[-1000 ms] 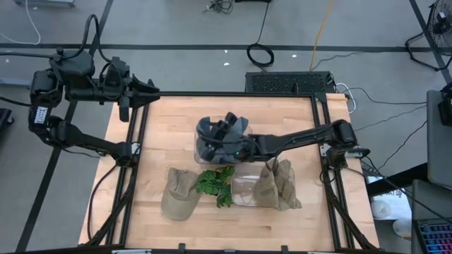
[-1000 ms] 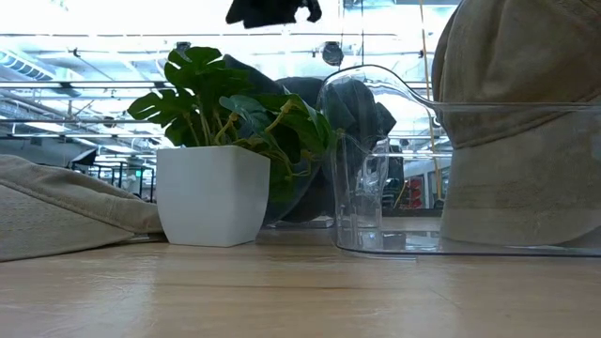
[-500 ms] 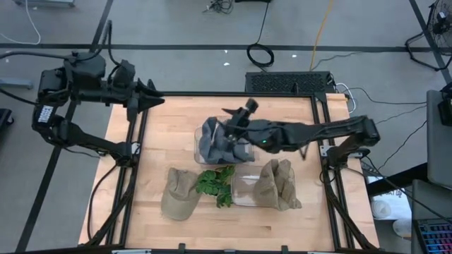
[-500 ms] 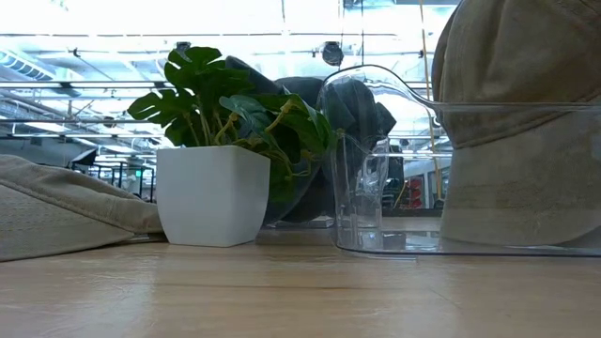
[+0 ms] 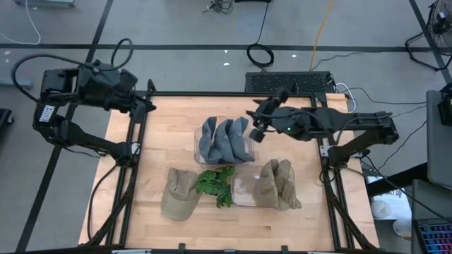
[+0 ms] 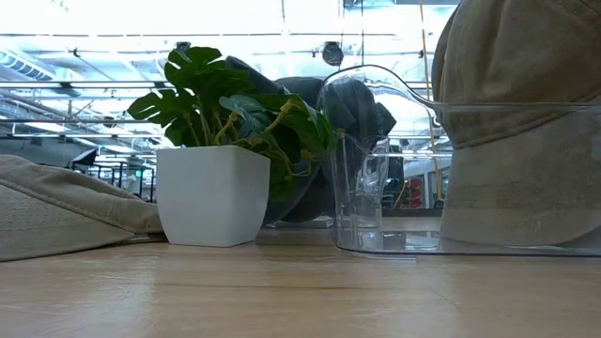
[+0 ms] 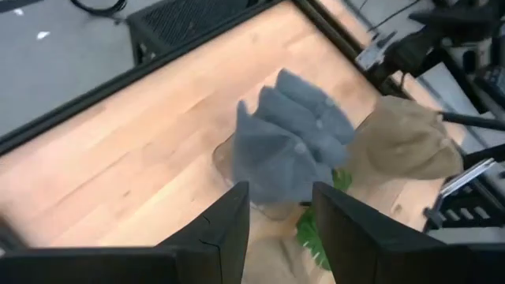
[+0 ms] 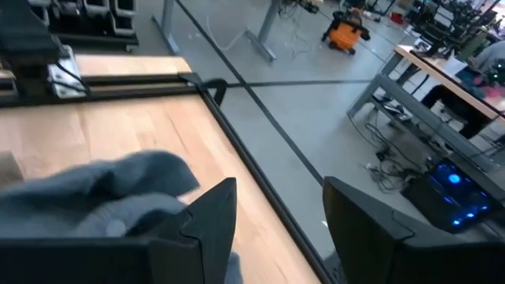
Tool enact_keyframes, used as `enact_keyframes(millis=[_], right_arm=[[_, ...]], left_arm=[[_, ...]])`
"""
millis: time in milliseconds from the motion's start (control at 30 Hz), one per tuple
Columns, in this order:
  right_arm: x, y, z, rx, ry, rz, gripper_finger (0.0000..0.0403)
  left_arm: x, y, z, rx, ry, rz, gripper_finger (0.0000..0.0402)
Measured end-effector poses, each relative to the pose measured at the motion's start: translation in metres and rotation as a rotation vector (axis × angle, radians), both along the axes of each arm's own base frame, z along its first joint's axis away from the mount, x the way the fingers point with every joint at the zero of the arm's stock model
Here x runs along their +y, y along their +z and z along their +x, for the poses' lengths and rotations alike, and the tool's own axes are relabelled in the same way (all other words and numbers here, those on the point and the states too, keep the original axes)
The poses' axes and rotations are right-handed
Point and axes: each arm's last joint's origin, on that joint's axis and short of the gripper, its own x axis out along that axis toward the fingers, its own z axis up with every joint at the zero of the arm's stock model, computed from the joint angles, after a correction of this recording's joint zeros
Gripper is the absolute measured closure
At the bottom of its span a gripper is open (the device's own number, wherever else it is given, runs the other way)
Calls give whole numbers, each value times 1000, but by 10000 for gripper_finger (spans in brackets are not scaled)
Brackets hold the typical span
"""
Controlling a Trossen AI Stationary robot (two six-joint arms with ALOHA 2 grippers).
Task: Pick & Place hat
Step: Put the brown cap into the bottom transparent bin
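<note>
Several grey hats [image 5: 224, 139] stand bunched in a clear bin [image 5: 199, 152] at mid table; they also show in the left wrist view [image 7: 288, 142] and the right wrist view [image 8: 118, 197]. A tan hat [image 5: 179, 192] lies flat on the table near the front. More tan hats [image 5: 275, 184] stand in the right part of a second clear bin [image 5: 241, 189]. My right gripper [image 5: 256, 124] hovers open just right of the grey hats, its fingers [image 8: 209, 221] holding nothing. My left gripper [image 5: 146, 103] waits open over the table's far left corner.
A small plant in a white pot [image 5: 217, 185] stands between the loose tan hat and the tan-hat bin, and shows left of the middle in the low view [image 6: 211, 192]. Bare wood [image 5: 176, 127] lies left of the grey-hat bin and along the near edge.
My right gripper has risen from over the grey-hat bin and drawn back toward the table's right and far side; it has left the low view. The grey hats now stand uncovered in their bin. My left arm has shifted a little at its corner.
</note>
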Motion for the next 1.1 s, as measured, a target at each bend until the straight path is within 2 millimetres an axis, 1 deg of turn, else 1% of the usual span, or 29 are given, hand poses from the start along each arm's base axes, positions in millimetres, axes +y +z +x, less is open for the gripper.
enact_keyframes(millis=[133,233,333,433,500,600,733,833,967,1033,1100], right_arm=[[-3,3,-12,33,-6,-1,223],[-4,5,-22,56,-6,-4,224],[-5,8,-29,63,-4,-5,226],[-5,9,-33,72,-4,-7,226],[-5,9,-36,86,-2,-11,226],[-5,10,-37,82,-1,-13,222],[-6,11,-38,91,6,-29,218],[-7,11,-38,103,9,-40,216],[-8,11,-38,101,2,-38,216],[-8,11,-38,90,-5,-25,216],[-9,11,-38,84,-10,-18,215]], left_arm=[[-5,-6,-2,24,-55,19,254],[-11,-16,-6,58,-85,69,254],[-17,-31,-6,49,-79,124,254],[-25,-51,-3,50,-132,150,254],[-31,-66,0,68,-172,135,254],[-41,-90,11,113,-253,62,254],[-62,-125,26,180,-444,-124,254],[-75,-154,35,260,-552,-252,254],[-83,-190,37,436,-617,-341,249],[-85,-204,36,501,-649,-367,236],[-87,-213,34,536,-668,-384,213]])
